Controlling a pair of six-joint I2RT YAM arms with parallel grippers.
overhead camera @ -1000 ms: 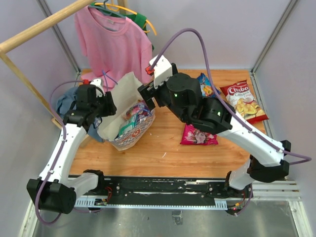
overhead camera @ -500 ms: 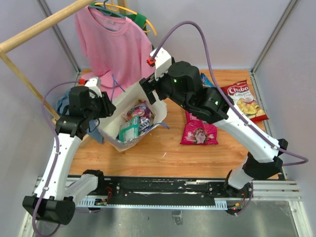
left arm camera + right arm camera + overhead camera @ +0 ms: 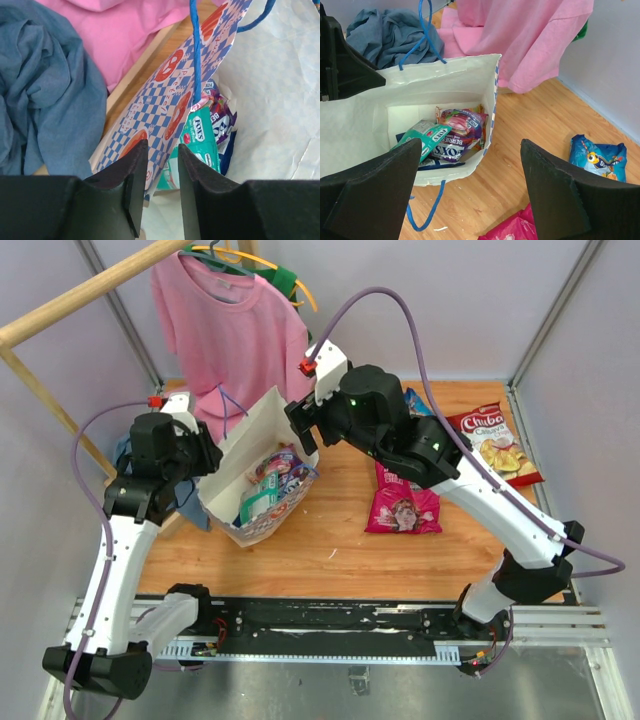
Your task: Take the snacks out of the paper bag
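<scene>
Toward nine o'clock on the tabletop [image 3: 330, 545], I note the paper bag [image 3: 245, 440] holding teal and purple packets [image 3: 462, 125], three snacks [image 3: 403, 512] out at three o'clock; left gripper [image 3: 162, 150] is closing around its wall, right gripper [image 3: 471, 145] spread above.

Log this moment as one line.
left tool: jaws straddle paper bag wall, grip unclear | right tool: open, facing bag mouth | snacks in bag: several | out on table: Chiba chips, pink packet, blue packet

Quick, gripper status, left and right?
Left gripper: closing on the paper bag, jaws astride its checkered wall.
Right gripper: open, holding nothing.
</scene>
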